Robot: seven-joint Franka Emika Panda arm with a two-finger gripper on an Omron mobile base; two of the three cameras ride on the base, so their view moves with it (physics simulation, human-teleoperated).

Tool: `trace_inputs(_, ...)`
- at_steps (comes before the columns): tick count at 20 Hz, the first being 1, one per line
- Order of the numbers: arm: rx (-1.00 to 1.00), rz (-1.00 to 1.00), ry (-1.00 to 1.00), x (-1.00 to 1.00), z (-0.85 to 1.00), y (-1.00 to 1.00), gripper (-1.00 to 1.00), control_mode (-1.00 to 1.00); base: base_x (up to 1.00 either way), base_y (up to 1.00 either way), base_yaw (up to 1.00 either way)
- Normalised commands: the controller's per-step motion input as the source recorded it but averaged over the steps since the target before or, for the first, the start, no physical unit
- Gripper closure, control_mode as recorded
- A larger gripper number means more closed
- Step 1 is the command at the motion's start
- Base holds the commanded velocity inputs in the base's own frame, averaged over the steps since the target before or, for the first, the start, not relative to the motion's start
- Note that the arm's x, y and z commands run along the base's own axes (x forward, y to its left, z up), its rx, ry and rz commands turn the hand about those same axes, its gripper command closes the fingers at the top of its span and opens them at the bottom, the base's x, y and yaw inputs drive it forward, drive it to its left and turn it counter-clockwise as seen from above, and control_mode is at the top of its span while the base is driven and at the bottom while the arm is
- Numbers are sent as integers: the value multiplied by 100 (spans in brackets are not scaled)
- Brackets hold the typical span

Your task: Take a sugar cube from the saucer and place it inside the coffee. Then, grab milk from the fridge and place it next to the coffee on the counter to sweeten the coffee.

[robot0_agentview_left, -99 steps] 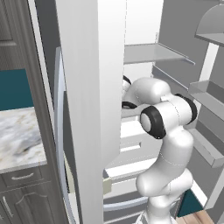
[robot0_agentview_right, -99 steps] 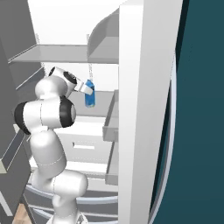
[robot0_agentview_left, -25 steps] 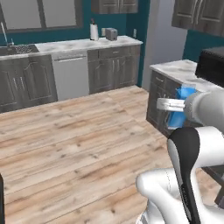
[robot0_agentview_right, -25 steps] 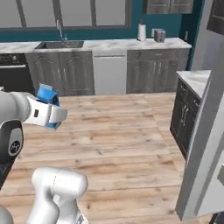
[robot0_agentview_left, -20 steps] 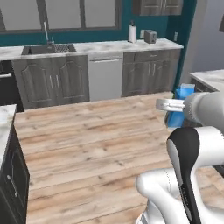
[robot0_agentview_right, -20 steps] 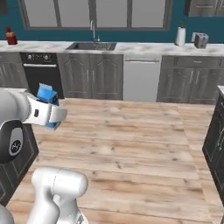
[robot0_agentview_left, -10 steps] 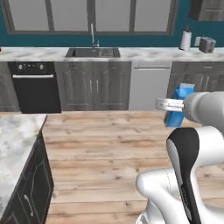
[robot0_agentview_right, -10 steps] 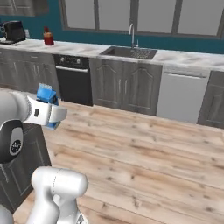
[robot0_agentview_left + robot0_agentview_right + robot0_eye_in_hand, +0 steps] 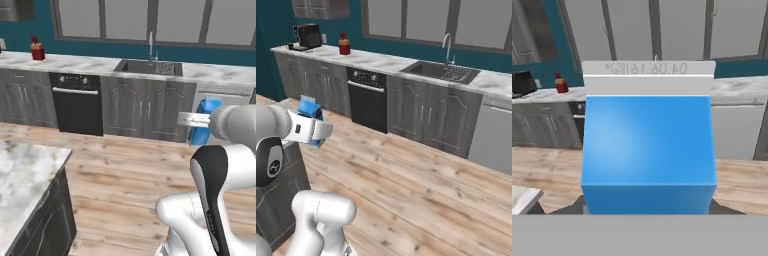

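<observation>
In the left base view a marble desk [image 9: 22, 175] corner lies at the lower left, a red bottle [image 9: 36, 48] stands on the far worktop, then come the oven [image 9: 77, 104] and the sink [image 9: 149, 66], and at the right the claw [image 9: 192, 120] pinches the milk [image 9: 205, 128] in the air above the wooden floor [image 9: 125, 175]. The right base view adds a black coffee machine [image 9: 307, 36] at the far left, and there the milk [image 9: 308, 111] sits by the arm at the left edge. In the hand view the milk [image 9: 648, 145] is close in front, with a pale top strip showing printed digits.
</observation>
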Motion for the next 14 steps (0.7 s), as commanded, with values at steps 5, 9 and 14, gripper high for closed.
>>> trace_inputs(5,0,0,0,0,0,0,100,100,100,-1,45)
trace_inputs(9,0,0,0,0,0,0,100,100,100,0,44)
trace_inputs(14,0,0,0,0,0,0,100,100,100,-16,45)
